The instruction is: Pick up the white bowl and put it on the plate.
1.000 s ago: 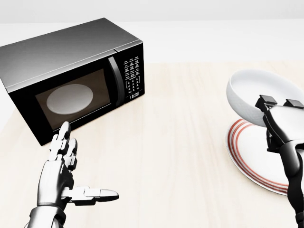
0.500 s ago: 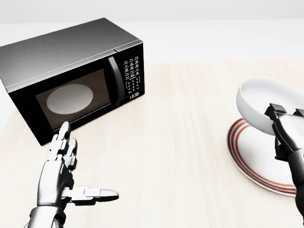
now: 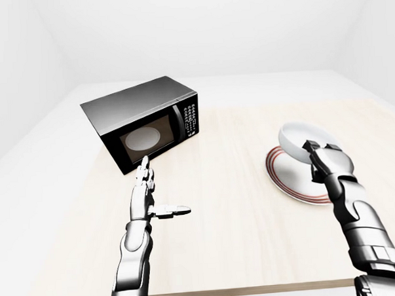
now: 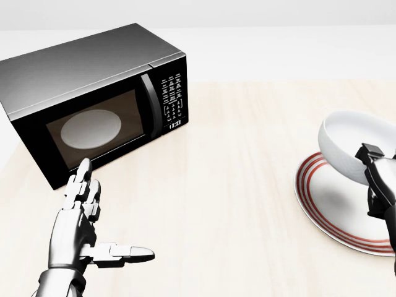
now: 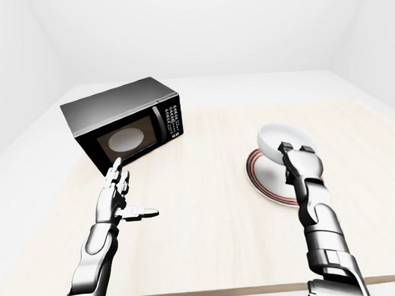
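Since a second ago, our right hand [image 4: 378, 179] has carried the white bowl [image 4: 354, 143] rightward in the head view, so it now sits further over the red-rimmed plate [image 4: 322, 204]; our left hand and the microwave have not shifted.

In the left-eye view, we see a black microwave [image 3: 144, 127] on a pale wooden table [image 3: 226, 206], its door shut and a round turntable showing through the window. To the right of the microwave, well apart from it, lies the plate, and the white bowl is tilted above the plate's far part, with our right hand's fingers closed on its near rim. Our left hand [image 3: 147, 196] hovers just below the microwave in this view, released, fingers straight and thumb pointing right.

In the head view, the microwave fills the upper left. Our left hand floats below its window, open, gripping nothing. Far to the right of the microwave, the bowl hangs tipped above the plate, casting a soft shadow onto it. We cannot tell whether its underside touches the plate. Our right hand shows dark at the right edge, grasping the bowl's rim.

In the right-eye view, the layout is the same: bowl over plate, right of the microwave, held by our right hand.
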`<state>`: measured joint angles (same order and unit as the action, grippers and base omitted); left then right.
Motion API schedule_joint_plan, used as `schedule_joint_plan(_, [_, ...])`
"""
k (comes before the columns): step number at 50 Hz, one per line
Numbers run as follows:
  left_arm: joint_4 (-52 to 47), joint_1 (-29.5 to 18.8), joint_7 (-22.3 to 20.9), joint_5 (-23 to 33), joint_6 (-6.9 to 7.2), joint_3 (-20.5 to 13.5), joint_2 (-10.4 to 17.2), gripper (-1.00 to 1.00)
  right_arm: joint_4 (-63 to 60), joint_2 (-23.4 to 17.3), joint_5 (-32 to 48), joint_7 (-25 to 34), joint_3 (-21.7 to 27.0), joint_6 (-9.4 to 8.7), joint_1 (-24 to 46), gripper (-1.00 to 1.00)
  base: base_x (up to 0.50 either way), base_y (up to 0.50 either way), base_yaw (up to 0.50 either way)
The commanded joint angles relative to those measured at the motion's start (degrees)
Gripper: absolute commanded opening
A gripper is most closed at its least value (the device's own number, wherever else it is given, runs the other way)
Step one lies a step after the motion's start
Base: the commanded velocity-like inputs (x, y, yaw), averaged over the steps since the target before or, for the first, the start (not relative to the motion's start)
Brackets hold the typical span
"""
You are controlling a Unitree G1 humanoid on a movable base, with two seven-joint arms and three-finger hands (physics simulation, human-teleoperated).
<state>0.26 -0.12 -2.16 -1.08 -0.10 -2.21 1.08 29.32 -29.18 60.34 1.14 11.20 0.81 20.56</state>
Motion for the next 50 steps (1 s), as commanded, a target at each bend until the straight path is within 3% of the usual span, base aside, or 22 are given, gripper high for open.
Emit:
schedule_joint_plan(1, [0.0,0.0,0.0,0.0,0.00,0.0,0.0,1.00,1.0,-1.2,-0.7,-1.9,1.0,0.32,0.1,-1.00,0.00,0.00,0.00])
schedule_joint_plan(14, [0.0,0.0,0.0,0.0,0.00,0.0,0.0,1.00,4.7,-1.6,-1.2,-3.7,0.3,0.71,0.9,-1.00,0.00,0.00,0.00])
schedule_joint_plan(31, [0.0,0.0,0.0,0.0,0.00,0.0,0.0,1.00,14.4,-2.4,-2.7,-9.3,-1.6,2.83,2.3,-1.00,0.00,0.00,0.00])
schedule_joint_plan(50, [0.0,0.0,0.0,0.0,0.00,0.0,0.0,1.00,14.8,-2.7,-3.5,-9.3,-2.0,2.70,2.2,-1.00,0.00,0.00,0.00])
